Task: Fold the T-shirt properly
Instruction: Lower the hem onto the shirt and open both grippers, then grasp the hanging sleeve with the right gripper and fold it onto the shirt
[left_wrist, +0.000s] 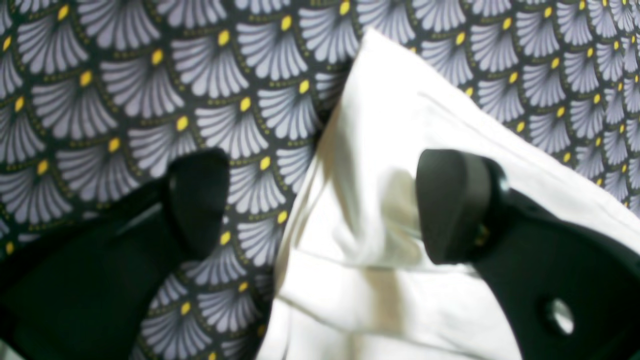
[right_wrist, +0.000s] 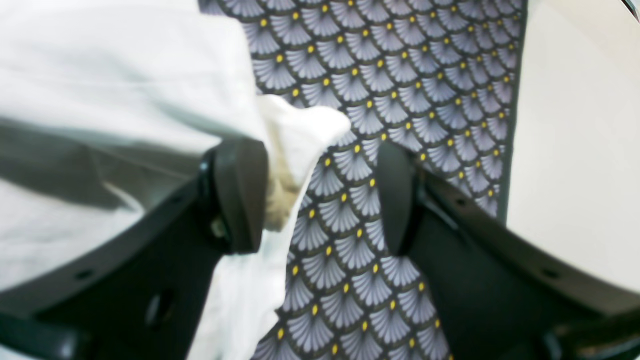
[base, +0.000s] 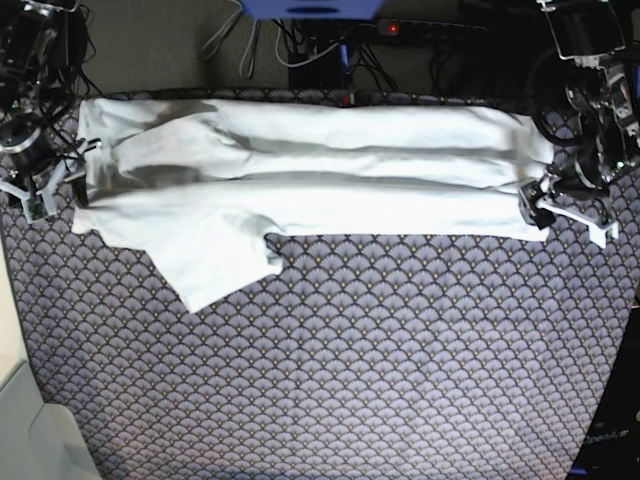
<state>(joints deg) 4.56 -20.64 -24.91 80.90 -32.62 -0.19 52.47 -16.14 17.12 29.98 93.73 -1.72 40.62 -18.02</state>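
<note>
White cloth of the T-shirt (base: 310, 180) lies in a long folded band across the far part of the scallop-patterned cloth (base: 350, 380), one sleeve poking toward the bare near half. Only the wrist views show both end effectors spread: left end effector (left_wrist: 320, 205) and right end effector (right_wrist: 320, 197), each straddling a shirt edge, grasping nothing.

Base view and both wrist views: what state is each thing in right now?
Plain white cloth T-shirt: lying in a long folded band, one sleeve sticking out.
Left claw: open over the shirt's edge.
Right claw: open at the shirt's edge.
Purple-grey scallop-patterned cloth: spread flat.
</note>
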